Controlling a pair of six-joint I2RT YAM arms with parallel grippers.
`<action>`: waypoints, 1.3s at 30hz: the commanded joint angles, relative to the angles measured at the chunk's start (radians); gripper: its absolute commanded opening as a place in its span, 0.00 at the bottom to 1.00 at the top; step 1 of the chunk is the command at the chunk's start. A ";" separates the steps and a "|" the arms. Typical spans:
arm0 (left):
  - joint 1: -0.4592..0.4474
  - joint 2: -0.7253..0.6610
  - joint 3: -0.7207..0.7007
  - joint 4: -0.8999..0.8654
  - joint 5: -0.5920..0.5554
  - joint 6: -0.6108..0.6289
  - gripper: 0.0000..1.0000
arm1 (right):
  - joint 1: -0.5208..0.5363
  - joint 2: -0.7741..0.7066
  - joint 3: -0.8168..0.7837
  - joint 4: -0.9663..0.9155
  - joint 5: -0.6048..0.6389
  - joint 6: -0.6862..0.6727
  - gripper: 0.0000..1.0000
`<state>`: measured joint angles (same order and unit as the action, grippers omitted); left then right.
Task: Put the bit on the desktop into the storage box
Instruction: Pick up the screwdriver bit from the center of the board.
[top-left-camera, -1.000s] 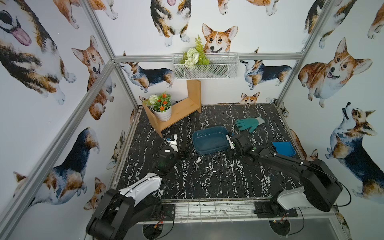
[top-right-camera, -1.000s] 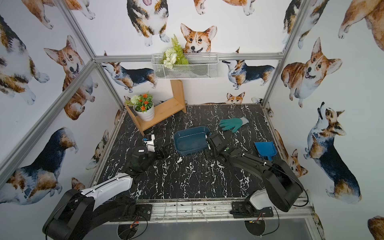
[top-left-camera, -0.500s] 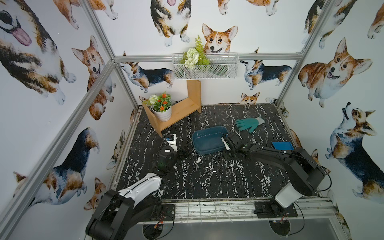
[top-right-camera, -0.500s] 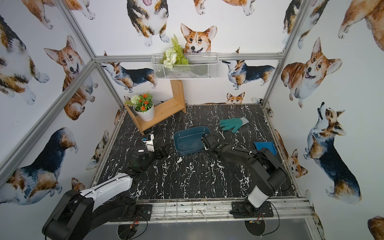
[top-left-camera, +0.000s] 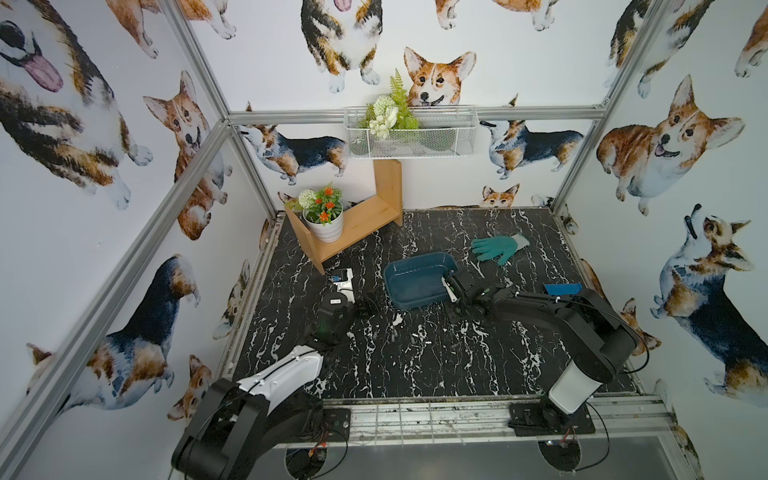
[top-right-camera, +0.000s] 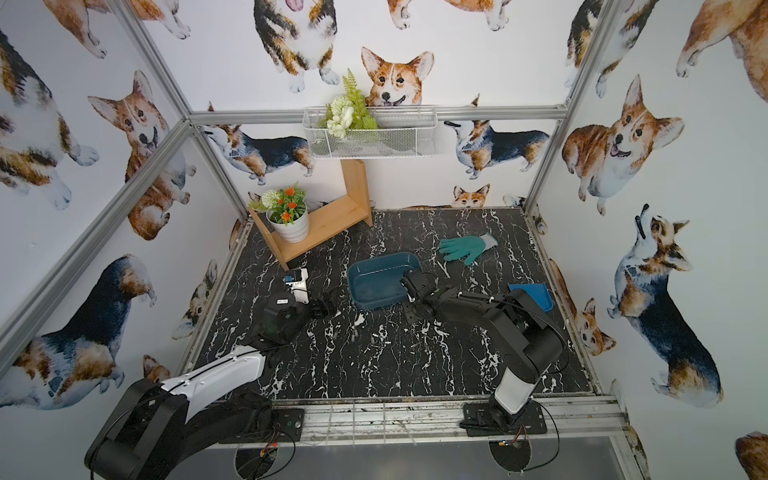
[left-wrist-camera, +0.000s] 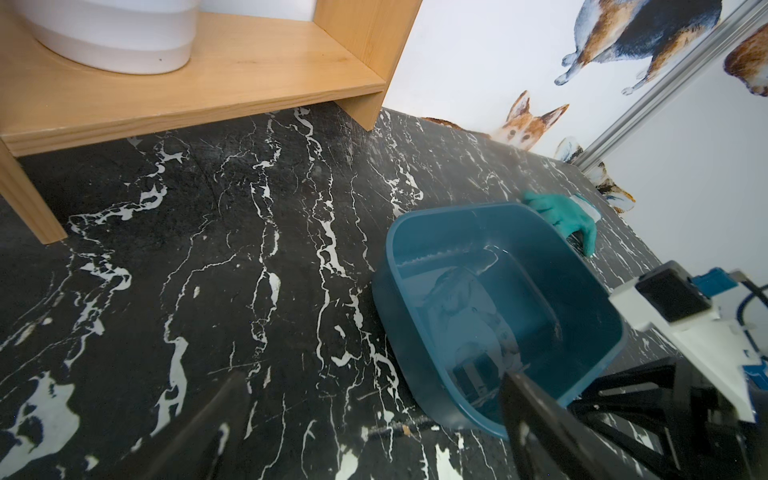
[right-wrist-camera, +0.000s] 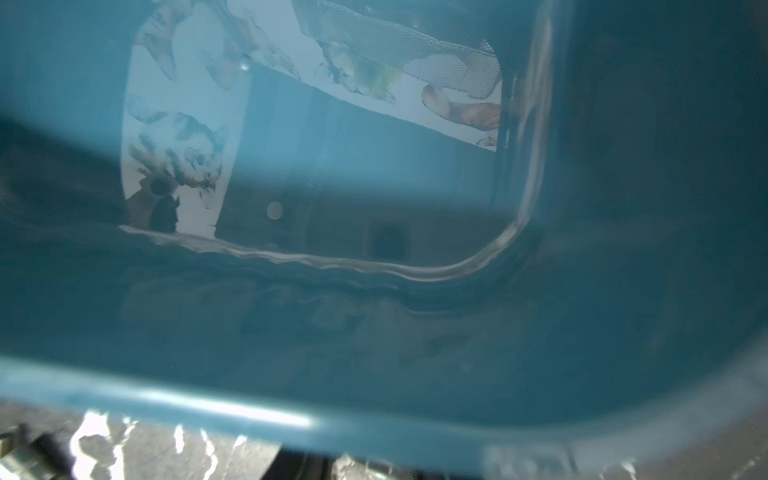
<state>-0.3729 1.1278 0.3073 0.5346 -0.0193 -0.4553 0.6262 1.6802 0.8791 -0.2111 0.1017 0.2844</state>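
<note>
Teal storage box (top-left-camera: 419, 286): glossy, rounded corners, mid-tabletop (top-left-camera: 415, 374).
Bits (top-left-camera: 417, 337): small grey pieces, which I see loose on the marble in front of the box.
Left jaws: spread wide, grasping nothing.
Right jaws: at the box's right rim; I cannot tell their state.

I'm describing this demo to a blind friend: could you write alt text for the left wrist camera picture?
A dark teal storage box sits on the black marble-patterned desktop, with the left gripper open in the foreground. Beyond the box lies a green glove; a wooden shelf holding a white pot stands close by at the upper left.
</note>
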 joint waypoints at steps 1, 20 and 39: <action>0.000 0.004 0.007 0.006 -0.002 0.007 1.00 | 0.000 0.008 -0.002 0.033 0.024 -0.001 0.34; 0.001 0.002 0.010 0.000 -0.007 0.006 1.00 | 0.000 0.016 -0.010 0.036 0.032 -0.001 0.18; 0.001 -0.003 0.006 -0.006 -0.016 0.006 1.00 | 0.000 -0.197 -0.040 -0.036 0.047 0.019 0.13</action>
<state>-0.3729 1.1282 0.3073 0.5297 -0.0261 -0.4553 0.6262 1.5177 0.8459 -0.2146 0.1345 0.2848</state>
